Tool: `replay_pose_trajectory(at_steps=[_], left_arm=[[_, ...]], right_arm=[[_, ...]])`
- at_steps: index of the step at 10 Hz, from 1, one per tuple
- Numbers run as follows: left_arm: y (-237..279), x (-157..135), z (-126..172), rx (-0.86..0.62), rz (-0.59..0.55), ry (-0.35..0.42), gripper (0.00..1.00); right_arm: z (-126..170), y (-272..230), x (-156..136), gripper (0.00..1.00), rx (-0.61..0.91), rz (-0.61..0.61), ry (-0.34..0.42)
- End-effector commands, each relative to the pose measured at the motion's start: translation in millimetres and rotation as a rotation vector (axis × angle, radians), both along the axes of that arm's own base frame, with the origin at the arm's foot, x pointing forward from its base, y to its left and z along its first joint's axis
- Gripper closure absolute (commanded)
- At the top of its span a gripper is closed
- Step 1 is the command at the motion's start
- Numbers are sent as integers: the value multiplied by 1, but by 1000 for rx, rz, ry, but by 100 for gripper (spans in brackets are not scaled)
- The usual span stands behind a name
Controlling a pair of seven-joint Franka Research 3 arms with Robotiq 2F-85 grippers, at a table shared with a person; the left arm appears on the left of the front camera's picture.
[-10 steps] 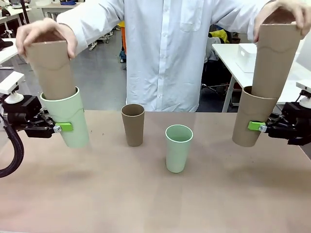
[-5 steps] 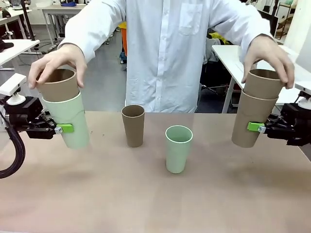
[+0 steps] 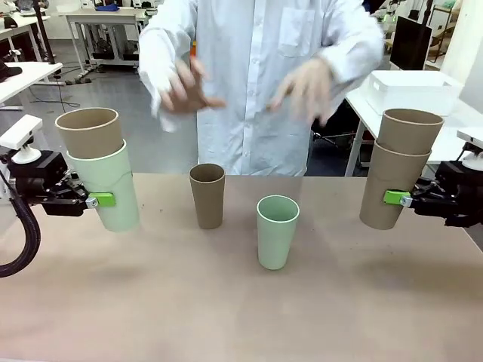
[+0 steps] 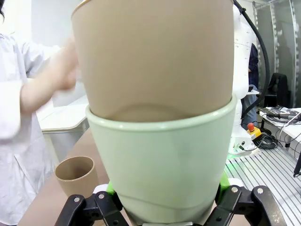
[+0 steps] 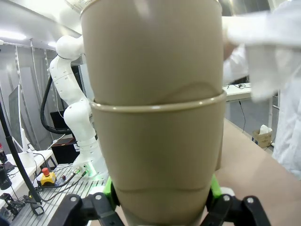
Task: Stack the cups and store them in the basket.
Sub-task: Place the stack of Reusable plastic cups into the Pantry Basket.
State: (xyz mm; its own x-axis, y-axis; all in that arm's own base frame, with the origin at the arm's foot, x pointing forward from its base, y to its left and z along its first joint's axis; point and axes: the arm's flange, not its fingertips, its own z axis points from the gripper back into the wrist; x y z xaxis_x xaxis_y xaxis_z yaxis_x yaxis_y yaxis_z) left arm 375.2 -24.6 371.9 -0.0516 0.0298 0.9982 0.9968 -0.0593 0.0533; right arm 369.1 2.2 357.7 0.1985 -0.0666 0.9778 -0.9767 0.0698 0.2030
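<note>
The cups (image 3: 277, 230) are split four ways over the table (image 3: 226, 317). Nearest, the lone mint cup stands upright near the middle, with a lone tan cup (image 3: 207, 194) just behind it to the left. Out at the sides, the left gripper (image 3: 96, 199) is clamped low on a held mint cup (image 3: 112, 188) with a nested tan cup (image 3: 90, 133) inside, and the right gripper (image 3: 396, 197) pinches a held tan cup (image 3: 385, 188) carrying an upper tan cup (image 3: 409, 132). Both stacks lean, and the inner cups ride high and look loosely seated. A quick swing or more tilt could slide one out, and a low pass inward could topple the standing pair. Beyond, the person's hands (image 3: 306, 87) show blurred above the table, within a moving arm's path. Farthest, a white bin (image 3: 411, 96), probably the basket, sits on another table to the right, so the carry is long.
</note>
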Motion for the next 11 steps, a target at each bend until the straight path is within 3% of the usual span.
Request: replay_pose_trajectory(at_steps=[1, 11], left_arm=[[-1, -2, 4, -5, -1, -10, 15], [-1, -2, 4, -5, -1, -10, 15]], right_arm=[[3, 4, 2, 15, 2, -10, -6], [3, 4, 2, 15, 2, -10, -6]])
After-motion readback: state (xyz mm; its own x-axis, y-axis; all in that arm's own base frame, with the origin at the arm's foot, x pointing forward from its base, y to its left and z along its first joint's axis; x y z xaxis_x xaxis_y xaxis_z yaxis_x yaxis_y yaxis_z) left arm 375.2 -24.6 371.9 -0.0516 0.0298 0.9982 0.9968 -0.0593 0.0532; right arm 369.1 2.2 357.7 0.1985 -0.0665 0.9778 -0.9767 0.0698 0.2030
